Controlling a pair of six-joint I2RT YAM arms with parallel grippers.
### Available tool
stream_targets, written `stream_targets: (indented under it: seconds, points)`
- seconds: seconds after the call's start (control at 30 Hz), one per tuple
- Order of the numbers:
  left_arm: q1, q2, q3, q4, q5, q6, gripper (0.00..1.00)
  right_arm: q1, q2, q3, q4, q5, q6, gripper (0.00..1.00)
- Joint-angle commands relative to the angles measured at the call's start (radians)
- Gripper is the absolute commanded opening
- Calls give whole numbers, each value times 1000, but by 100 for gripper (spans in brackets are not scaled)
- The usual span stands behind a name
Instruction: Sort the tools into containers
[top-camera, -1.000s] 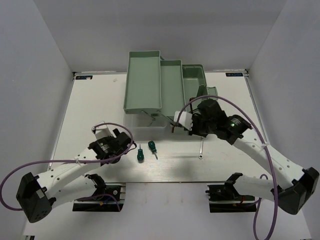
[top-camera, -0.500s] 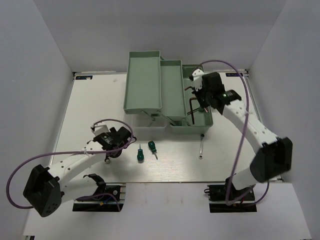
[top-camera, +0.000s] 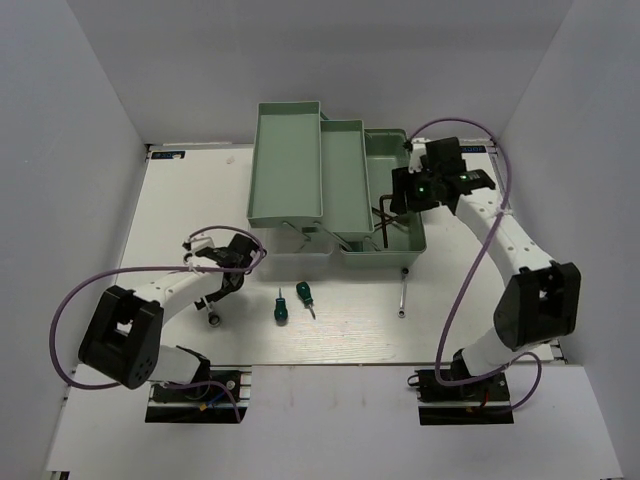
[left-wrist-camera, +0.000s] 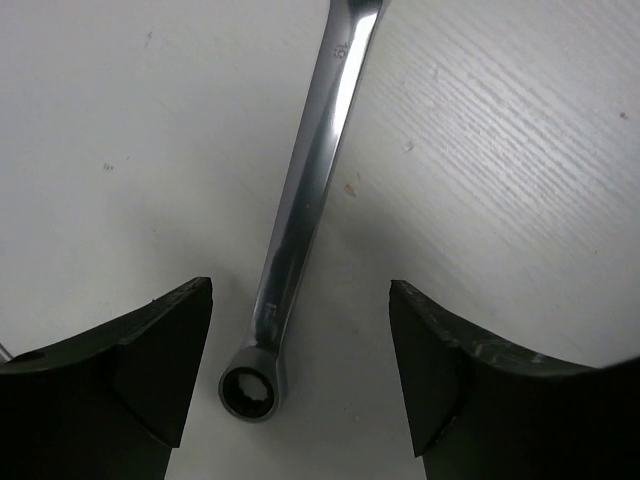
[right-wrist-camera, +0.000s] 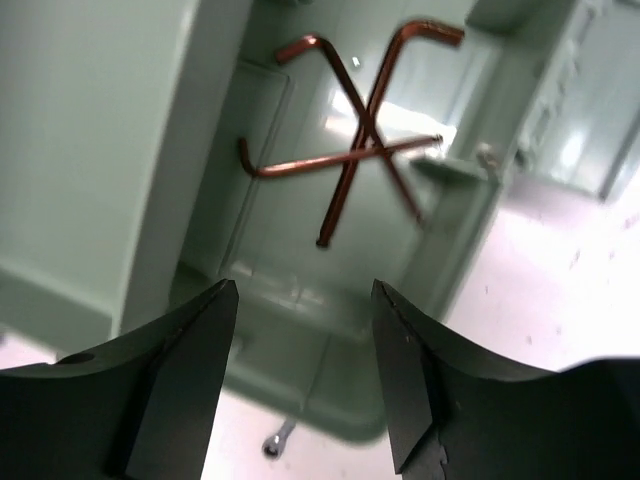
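Over the deep base (top-camera: 404, 232) of the mint-green toolbox (top-camera: 286, 165), the right gripper (top-camera: 408, 192) hangs with its jaws parted and nothing between them. A second ago it was clamped on a hex key near the box's front edge. That key now lies with the other hex keys (right-wrist-camera: 365, 140), three of them crossed on the base floor (right-wrist-camera: 280, 200). The left arm has moved forward and down, and the left gripper (left-wrist-camera: 300, 370) now sits low over a silver ring wrench (left-wrist-camera: 310, 200) on the table (left-wrist-camera: 520, 180). Its fingers (left-wrist-camera: 150, 370) straddle the wrench's ring end without touching it. Both green-handled screwdrivers (top-camera: 281, 308) and the second wrench (top-camera: 401, 295) lie on the table in front of the box, where they were before.

From above, most of the left wrench is hidden under the gripper and only its ring end shows. At the wrist, its far end runs off the top of the view. The hex keys show clearly in the right wrist view.
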Motion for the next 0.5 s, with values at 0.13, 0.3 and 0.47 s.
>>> stream_targets:
  seconds: [0.13,0.3,0.47]
  points:
    - [121,-62,-76,230,156,168,74,-123,-248,-213,98,-190,58,62]
    - [174,-80,-124,259,195,168,74,-189,-309,-305,116,-276,78,62]
    - [235,-54,-133,287,256,177,74,-243,-343,-344,115,-369,97,66]
